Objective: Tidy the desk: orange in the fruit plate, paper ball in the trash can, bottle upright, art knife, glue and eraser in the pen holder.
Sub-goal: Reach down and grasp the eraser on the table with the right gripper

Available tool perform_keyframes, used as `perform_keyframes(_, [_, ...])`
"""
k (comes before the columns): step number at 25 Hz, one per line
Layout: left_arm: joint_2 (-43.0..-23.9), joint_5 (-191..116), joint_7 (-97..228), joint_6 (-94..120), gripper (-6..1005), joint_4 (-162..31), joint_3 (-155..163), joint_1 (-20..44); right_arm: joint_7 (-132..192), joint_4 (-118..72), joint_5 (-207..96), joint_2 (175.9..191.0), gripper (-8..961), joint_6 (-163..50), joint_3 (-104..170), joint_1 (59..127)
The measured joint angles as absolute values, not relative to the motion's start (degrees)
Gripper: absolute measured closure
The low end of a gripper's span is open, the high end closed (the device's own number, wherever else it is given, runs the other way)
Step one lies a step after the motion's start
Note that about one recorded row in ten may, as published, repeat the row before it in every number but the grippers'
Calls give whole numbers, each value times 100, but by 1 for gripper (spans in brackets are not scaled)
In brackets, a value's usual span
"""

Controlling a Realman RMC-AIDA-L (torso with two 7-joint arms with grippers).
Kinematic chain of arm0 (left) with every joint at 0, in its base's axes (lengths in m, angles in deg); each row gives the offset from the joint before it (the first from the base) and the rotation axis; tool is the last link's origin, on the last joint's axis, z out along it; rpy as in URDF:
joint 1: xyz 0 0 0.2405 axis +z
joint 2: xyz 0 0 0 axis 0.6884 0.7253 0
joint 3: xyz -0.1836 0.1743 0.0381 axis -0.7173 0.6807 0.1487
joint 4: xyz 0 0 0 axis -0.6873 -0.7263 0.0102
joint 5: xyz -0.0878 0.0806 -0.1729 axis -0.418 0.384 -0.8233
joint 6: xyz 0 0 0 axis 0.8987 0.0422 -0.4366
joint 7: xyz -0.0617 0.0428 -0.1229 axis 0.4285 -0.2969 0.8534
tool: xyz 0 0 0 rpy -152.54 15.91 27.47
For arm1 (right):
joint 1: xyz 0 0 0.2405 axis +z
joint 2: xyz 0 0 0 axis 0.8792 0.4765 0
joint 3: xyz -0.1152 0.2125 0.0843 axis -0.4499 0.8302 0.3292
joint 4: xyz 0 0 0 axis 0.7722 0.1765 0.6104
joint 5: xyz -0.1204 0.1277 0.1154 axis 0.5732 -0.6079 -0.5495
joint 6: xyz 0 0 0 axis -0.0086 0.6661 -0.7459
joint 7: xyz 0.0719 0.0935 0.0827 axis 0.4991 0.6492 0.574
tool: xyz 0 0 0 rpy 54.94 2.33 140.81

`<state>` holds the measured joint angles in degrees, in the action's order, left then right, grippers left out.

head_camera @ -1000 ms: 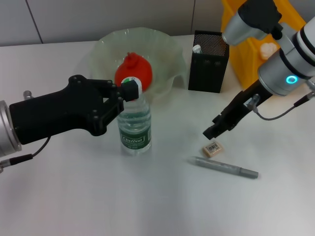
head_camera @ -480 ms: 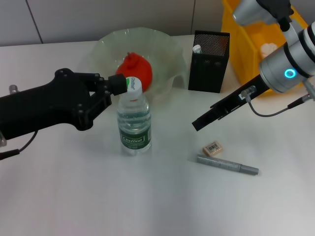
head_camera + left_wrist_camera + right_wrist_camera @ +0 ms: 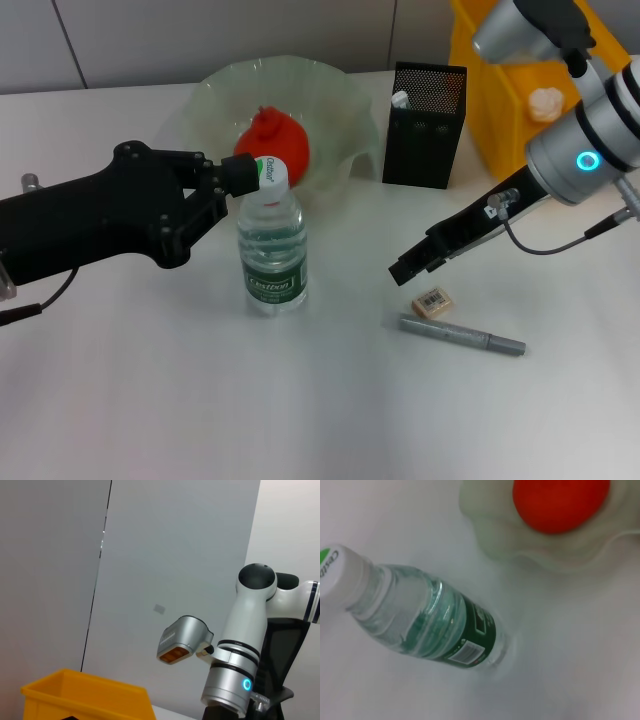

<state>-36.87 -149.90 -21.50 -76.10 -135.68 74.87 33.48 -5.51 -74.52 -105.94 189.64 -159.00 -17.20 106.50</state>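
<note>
Since half a second ago our right gripper (image 3: 403,271), fingers partly open, dipped toward the eraser (image 3: 433,300) at lower right; we judged it should spread them and straddle it squarely.

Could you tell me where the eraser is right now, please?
In the head view, the eraser lies on the table's right side, just behind the grey pen and below the right pincer.

Trash can (image 3: 500,120) cut off by the edge, pen holder (image 3: 424,125) contents — unclear, orange (image 3: 560,502) cropped.
</note>
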Motion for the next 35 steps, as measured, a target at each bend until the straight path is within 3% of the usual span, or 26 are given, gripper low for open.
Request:
perform_keyframes(11, [-3694, -14987, -2233, -7623, 1000, -13507, 7470, 3311, -70, -7496, -10124, 18907, 398, -15982, -1774, 10721])
perform_keyframes(22, [-3687, -14987, -2342, -7624, 1000, -13421, 7464, 3198, -125, -7080, -9280, 18799, 401, -15822, -1799, 11296])
perform_keyframes(35, [-3676, -14989, -2360, -7634, 1000, -13352, 7465, 3231, -502, -6187, -9096, 18836, 406, -15284, -1966, 11830])
